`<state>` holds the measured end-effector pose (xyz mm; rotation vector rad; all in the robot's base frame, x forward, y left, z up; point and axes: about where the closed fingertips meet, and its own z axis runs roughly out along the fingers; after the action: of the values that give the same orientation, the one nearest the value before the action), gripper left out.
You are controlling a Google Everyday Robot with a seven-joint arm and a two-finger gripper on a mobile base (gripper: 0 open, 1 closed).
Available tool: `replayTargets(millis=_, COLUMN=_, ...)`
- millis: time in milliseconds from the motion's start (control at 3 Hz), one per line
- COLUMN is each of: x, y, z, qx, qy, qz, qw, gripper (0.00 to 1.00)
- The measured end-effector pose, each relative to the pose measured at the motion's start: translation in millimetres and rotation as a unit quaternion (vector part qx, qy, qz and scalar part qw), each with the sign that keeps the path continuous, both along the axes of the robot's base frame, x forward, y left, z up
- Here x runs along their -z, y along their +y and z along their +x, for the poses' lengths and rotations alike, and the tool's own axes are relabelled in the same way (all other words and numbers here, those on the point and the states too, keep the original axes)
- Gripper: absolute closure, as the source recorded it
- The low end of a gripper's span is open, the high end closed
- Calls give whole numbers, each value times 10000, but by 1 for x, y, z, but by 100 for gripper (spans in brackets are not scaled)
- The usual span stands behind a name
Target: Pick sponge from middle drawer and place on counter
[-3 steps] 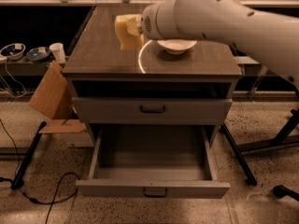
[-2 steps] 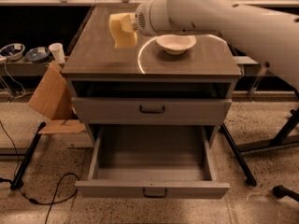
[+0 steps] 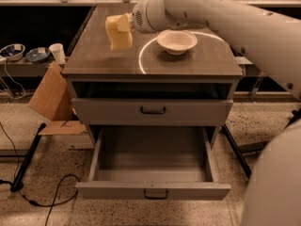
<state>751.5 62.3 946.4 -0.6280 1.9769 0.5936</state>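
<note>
The sponge [image 3: 119, 39] is at the claw [image 3: 123, 23], whose fingers are opening at its upper end. It hangs tilted over the counter [image 3: 197, 66], toward 9 o'clock from the counter's middle. I cannot tell whether its lower edge touches the top.

Nearest, at 6 o'clock in the view, the middle drawer [image 3: 153, 190] stands pulled far out. Its small dark handle [image 3: 155, 195] is on the front panel, and its grey floor is in plain sight. At 8 o'clock from it a black cable [image 3: 51, 205] loops over the speckled floor. At 4 o'clock a pale, rounded part of the robot [image 3: 275, 182] fills the corner.

Above the open drawer, the handled upper drawer [image 3: 113, 112] is shut. A folded piece of cardboard [image 3: 49, 95] leans against the cabinet at 9 o'clock of it.

On the counter a pale curved ring mark [image 3: 141, 60] arcs near the front edge. Just behind it, at 3 o'clock from the sponge, sits a white bowl [image 3: 177, 41], apart from the sponge. The white arm [image 3: 225, 18] reaches in from 3 o'clock, passing above and behind the bowl to the claw.

Farther left, at 9 o'clock, a paper cup [image 3: 58, 53] and two small dishes [image 3: 12, 52] stand on a low shelf.
</note>
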Motion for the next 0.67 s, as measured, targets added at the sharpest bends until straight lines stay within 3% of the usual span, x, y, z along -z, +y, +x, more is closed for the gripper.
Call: replayTargets(millis=667, x=23, y=13, z=20, qx=-314, qy=487, qz=3, qw=9983, gripper=14)
